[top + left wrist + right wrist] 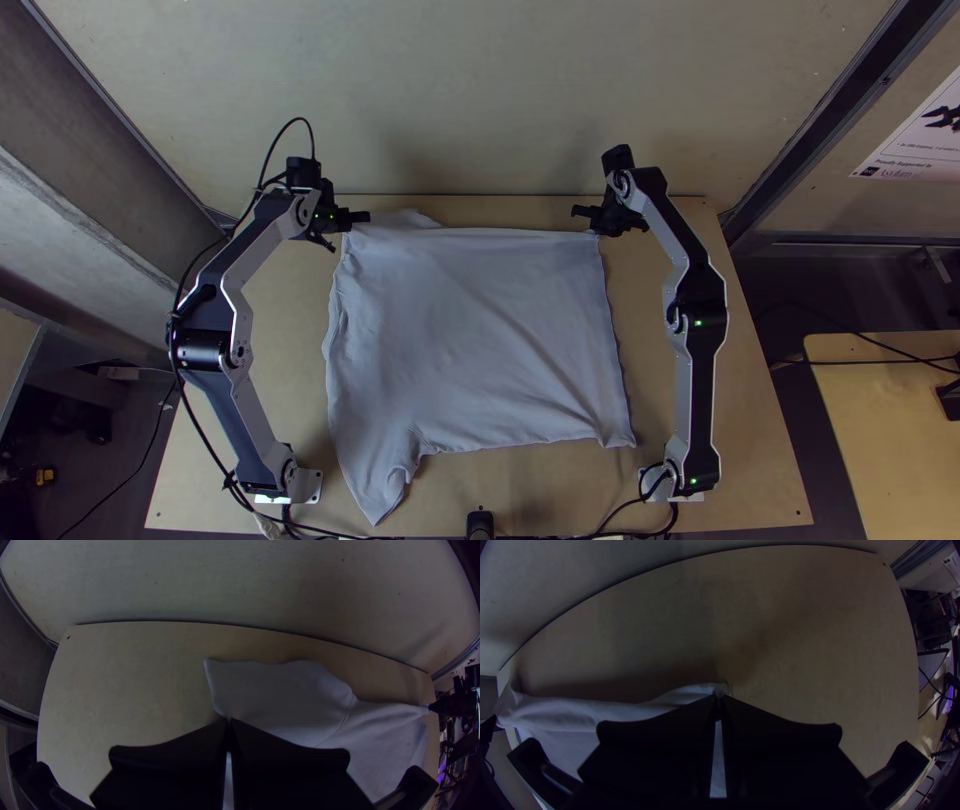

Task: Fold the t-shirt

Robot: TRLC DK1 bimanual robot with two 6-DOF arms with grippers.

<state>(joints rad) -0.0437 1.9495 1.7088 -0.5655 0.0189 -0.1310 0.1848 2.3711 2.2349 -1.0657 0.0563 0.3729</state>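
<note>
Pinching the pale, plain fabric t-shirt [460, 330] near the far edge of the light wooden table [290, 340], I have my left gripper [229, 720] closed on cloth and my right gripper [719, 699] clamped on its corner. The shirt lies broadly spread, its pointed flap [378, 490] reaching towards the table's near edge, left of the middle. That flap could trail or double under if I fold without minding it. My right hold looks small, so a hard pull might slip it free. Beyond my left fingers a loose rounded part [280, 685] sticks out towards the far edge; ungathered, it could bunch and skew the fold.
</note>
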